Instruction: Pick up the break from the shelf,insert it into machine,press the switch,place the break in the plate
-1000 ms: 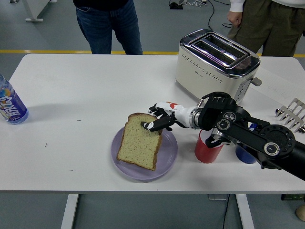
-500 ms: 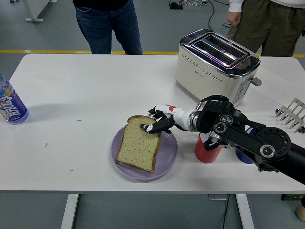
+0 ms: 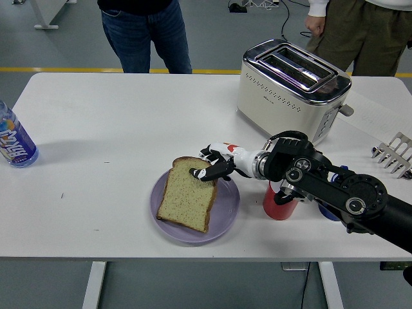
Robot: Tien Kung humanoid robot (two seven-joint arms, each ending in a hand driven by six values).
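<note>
A slice of bread lies nearly flat on the purple plate at the table's front middle. My right hand reaches in from the right, its fingers pinched on the slice's upper right corner. The black forearm passes over a red cup. The cream and chrome toaster stands behind the arm at the back right, its slots empty. The bread shelf, a metal rack, sits at the right edge.
A blue cup is partly hidden under my forearm. A drink bottle stands at the left edge. Two people stand beyond the far side, hands away from the table.
My right hand has lowered with the bread, and the slice has settled flatter onto the plate.
</note>
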